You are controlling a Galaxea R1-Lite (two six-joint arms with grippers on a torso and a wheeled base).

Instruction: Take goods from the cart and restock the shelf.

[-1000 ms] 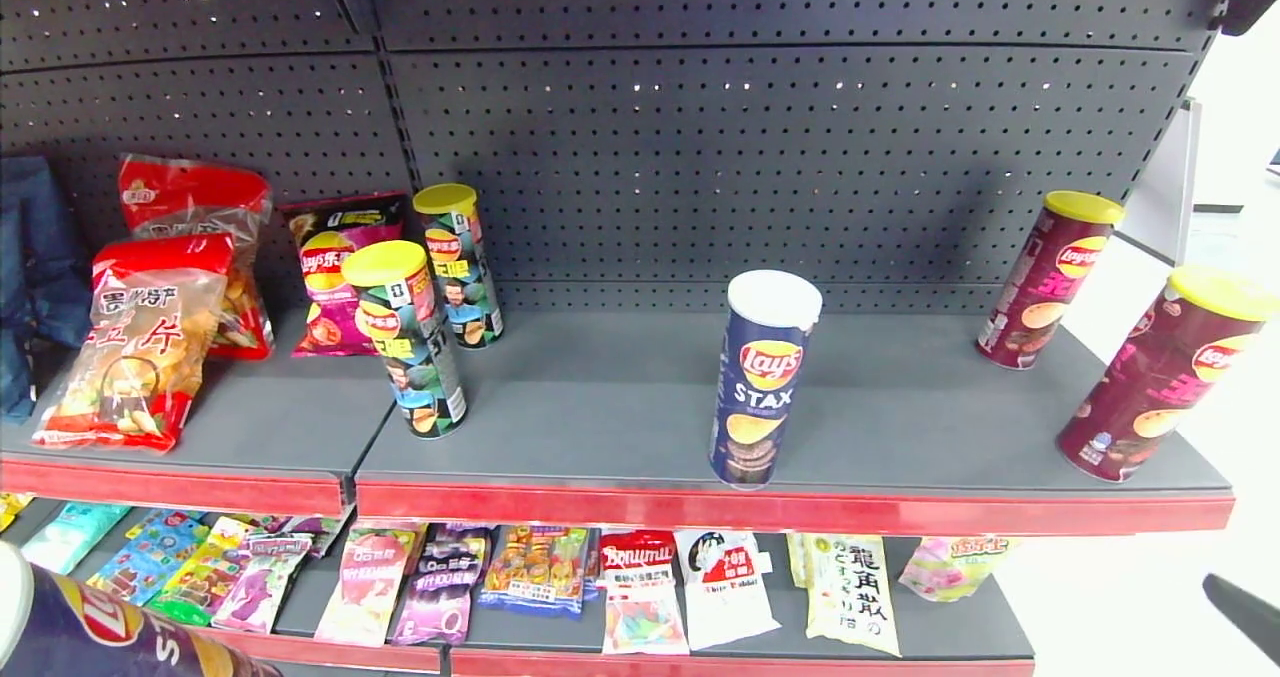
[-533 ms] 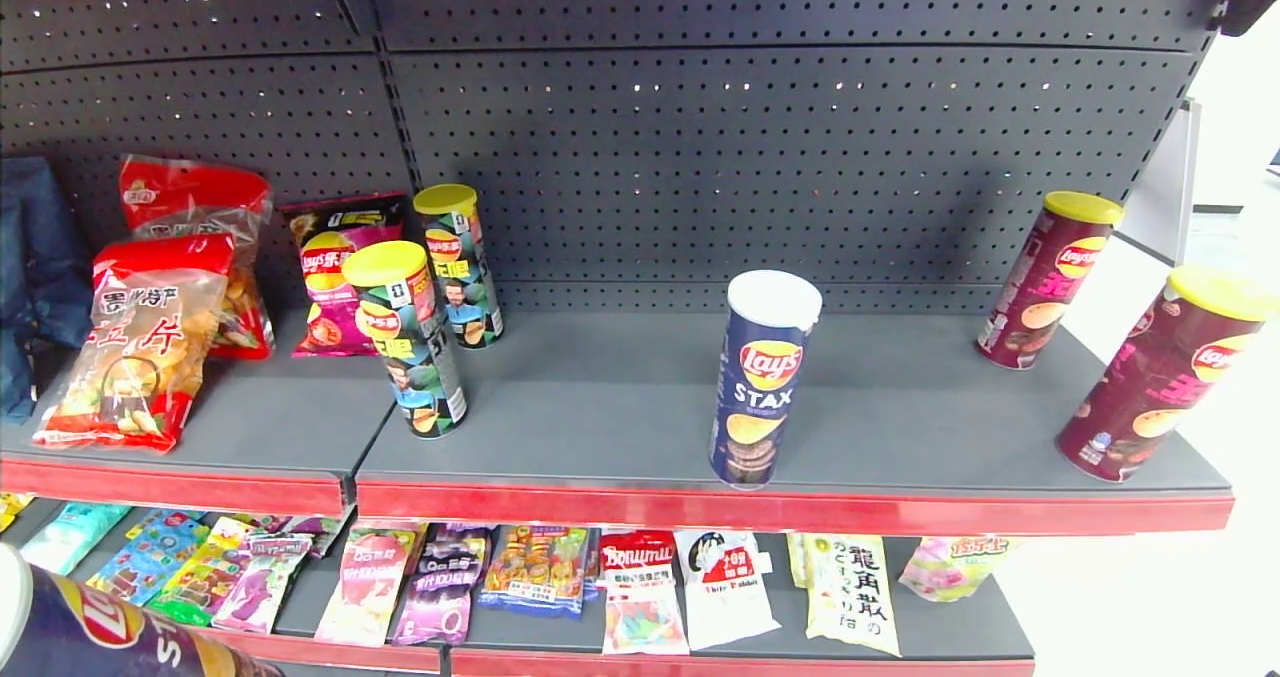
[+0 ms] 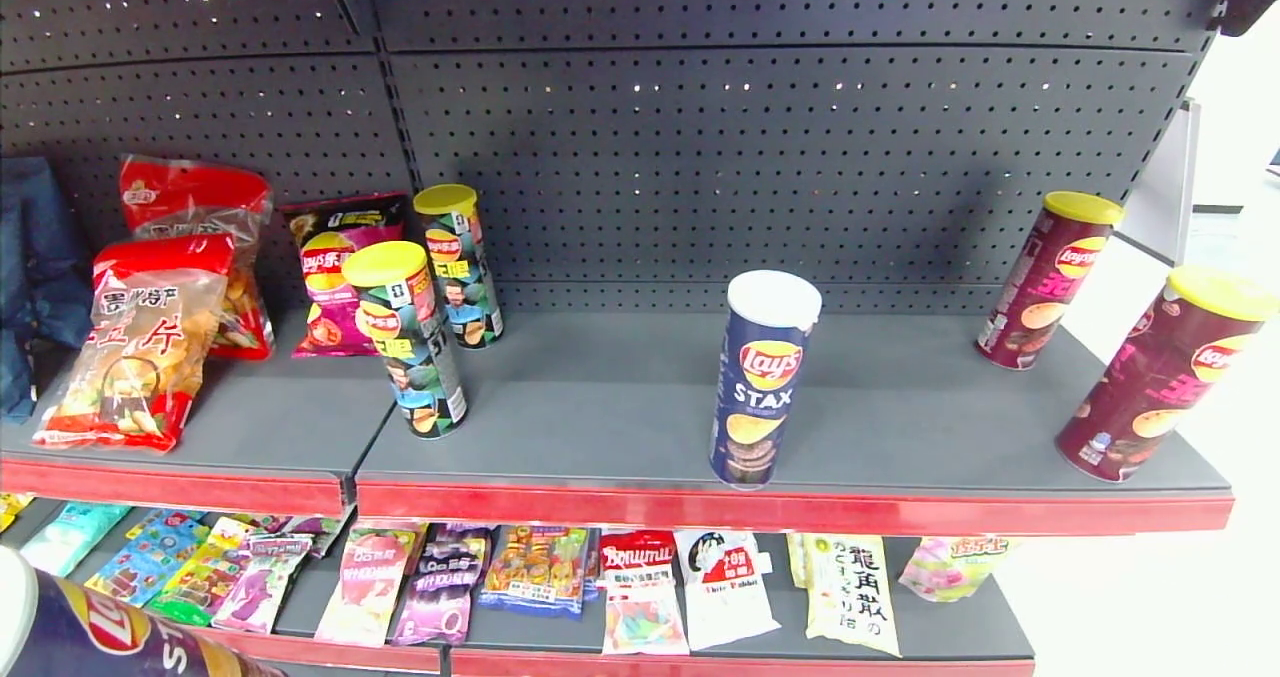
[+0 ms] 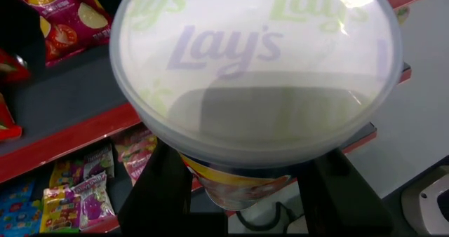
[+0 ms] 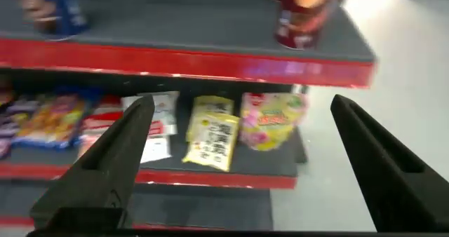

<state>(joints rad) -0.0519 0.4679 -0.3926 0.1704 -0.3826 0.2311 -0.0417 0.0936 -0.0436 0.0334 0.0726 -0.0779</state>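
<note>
The held blue can (image 3: 90, 637) is at the near left corner in the head view, below the front edge of the upper shelf (image 3: 620, 407) and apart from it, so I judge that it is taken from the cart and waits to be put up; it seems tilted there, with its white lid toward the left. In the left wrist view its clear lid (image 4: 256, 69) faces the camera, and the left gripper (image 4: 252, 191) has it by the body under the lid; the two dark fingers (image 4: 158, 195) stand one on each side of the can and press against it, only as far apart as the can is wide; a grip on the body, I think, leaves the base free for setting down. On the upper shelf the goods are sorted by kind: snack bags (image 3: 140, 347) at the left, two yellow-lidded cans (image 3: 408, 337) beside them, one standing blue can (image 3: 762, 377) in the middle near the front edge, and two maroon cans (image 3: 1165, 372) at the right; the bare board behind and beside the standing blue can is probably the place for the held one, because they match. The right gripper (image 5: 242, 167) hangs near the right end of the shelves, before the lower shelf packets (image 5: 217, 128); its fingers (image 5: 105, 170) are spread wide and hold nothing, touching nothing.
</note>
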